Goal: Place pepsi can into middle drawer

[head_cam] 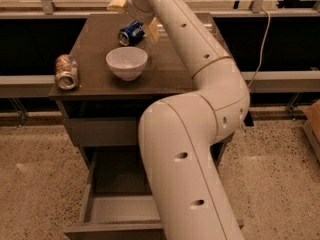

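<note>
The pepsi can [131,33] lies on its side at the back of the dark cabinet top [92,44], behind the white bowl. My gripper [135,17] hangs just above it, open, with one pale finger [118,4] to the can's back left and the other [152,30] at its right. The fingers do not hold the can. The middle drawer [120,210] stands pulled out below the closed top drawer [100,131]. Its pale floor shows no objects, and my arm hides its right part.
A white bowl [127,62] sits mid-top in front of the can. A tan-and-orange can [66,71] lies at the top's left front edge. My large white arm [200,149] fills the right foreground. A speckled floor [35,184] surrounds the cabinet.
</note>
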Controlling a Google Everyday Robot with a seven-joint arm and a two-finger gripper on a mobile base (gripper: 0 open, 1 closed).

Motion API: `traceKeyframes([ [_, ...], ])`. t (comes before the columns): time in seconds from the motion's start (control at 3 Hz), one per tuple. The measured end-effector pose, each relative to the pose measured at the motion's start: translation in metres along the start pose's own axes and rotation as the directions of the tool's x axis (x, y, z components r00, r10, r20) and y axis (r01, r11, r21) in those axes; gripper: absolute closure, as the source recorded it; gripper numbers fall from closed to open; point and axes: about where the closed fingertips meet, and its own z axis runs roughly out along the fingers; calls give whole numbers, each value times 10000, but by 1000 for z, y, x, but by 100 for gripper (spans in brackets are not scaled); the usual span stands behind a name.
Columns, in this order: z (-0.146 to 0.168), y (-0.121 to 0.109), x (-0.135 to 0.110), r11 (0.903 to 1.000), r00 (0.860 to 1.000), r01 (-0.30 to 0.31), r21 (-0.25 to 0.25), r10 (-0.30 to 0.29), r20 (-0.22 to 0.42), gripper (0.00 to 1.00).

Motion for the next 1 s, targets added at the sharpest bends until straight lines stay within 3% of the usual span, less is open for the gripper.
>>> traceKeyframes([
  [0.33,17,-4,-4,9989,9991,418,-192,-418,-11,0],
  [1.0,53,-7,10,9971,9937,449,-613,-508,-999,0],
])
